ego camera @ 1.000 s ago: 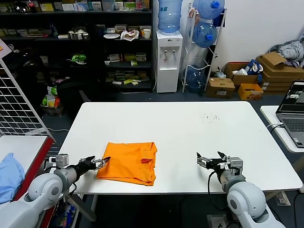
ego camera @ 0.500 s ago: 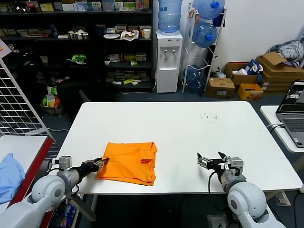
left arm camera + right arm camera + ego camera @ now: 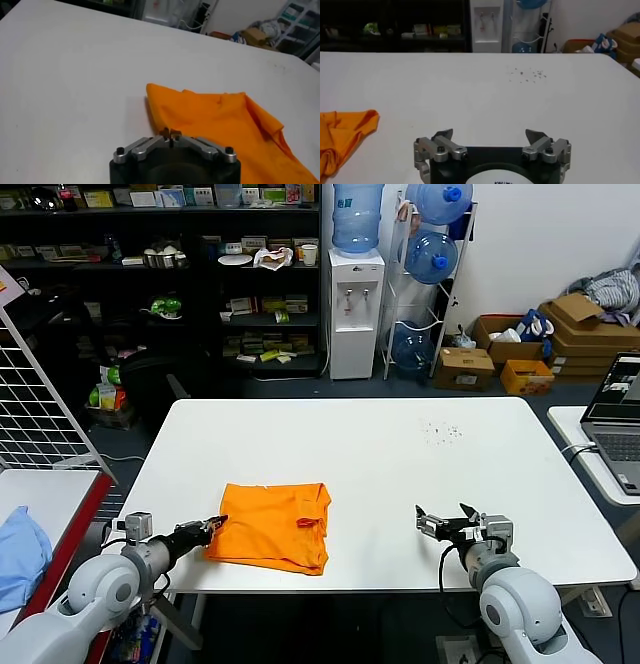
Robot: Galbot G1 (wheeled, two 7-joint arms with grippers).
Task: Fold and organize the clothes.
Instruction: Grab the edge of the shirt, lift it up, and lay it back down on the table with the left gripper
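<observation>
Left gripper, jaws closed together, pinches the near-left edge of the folded, soft, rumpled bright orange t-shirt on the smooth white table, while the right gripper rests wide open, well apart.

No writing can be read with certainty anywhere. The right gripper has dark print on the white disc of its body, cut off at the picture's edge and illegible. Boxes on the shelves carry labels too small to read.
</observation>
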